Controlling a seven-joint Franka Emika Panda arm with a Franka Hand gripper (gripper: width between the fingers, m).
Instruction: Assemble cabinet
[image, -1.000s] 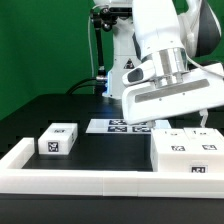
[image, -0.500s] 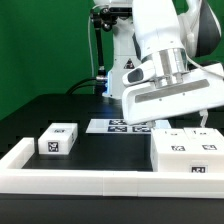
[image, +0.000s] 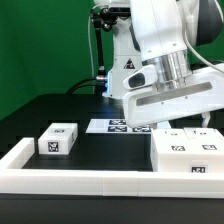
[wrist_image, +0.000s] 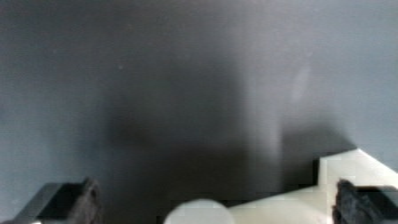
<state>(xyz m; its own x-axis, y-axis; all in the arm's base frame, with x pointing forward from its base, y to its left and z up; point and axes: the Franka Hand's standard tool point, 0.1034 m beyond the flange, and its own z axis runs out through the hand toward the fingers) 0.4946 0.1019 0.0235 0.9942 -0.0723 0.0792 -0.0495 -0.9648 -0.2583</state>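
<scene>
Tool (wrist_image: 215, 197) hangs, seemingly open, near cabinet blocks (image: 185, 152).

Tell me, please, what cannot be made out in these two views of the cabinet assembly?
- Wrist view: blurred all over; the white shapes near the open pincer cannot be identified.
- Exterior view: the large cabinet block is cut off by the exterior view's right edge.
- Exterior view: the marker board is partly hidden behind the arm.
- Exterior view: the small cabinet block carries a tag too small to read.
</scene>
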